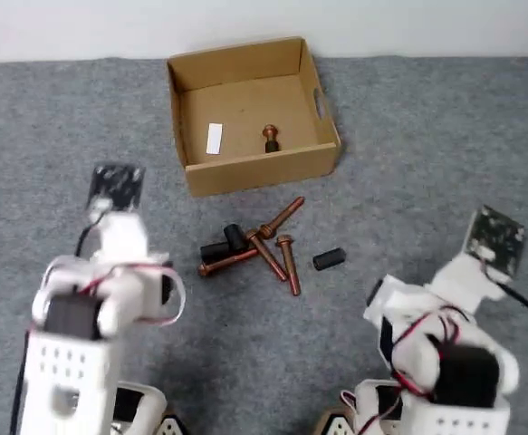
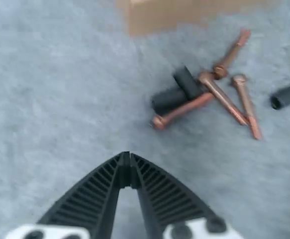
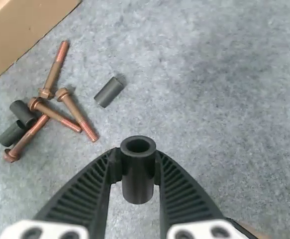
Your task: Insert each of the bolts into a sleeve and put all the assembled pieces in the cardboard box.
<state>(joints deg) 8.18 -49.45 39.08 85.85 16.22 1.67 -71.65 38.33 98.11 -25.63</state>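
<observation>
The right arm's fingers [image 3: 85, 199] are clamped on a black sleeve [image 3: 137, 172], its open bore toward the wrist camera. The left arm's fingers [image 2: 159, 189] are pressed together on nothing, over the grey worktop [image 2: 45, 99]. Four copper bolts [image 1: 289, 263] lie crossed in a heap, partly covering two sleeves [image 1: 235, 237]. A third sleeve [image 1: 329, 259] lies just beside them. In the cardboard box [image 1: 264, 172] rests one piece [image 1: 270, 139], too small to tell whether its bolt and sleeve are joined.

The left arm [image 1: 110, 290] hovers with its jaws pressed together at the tips, while the right arm [image 1: 436, 335] holds its jaws clamped on a black sleeve [image 3: 137, 172].
</observation>
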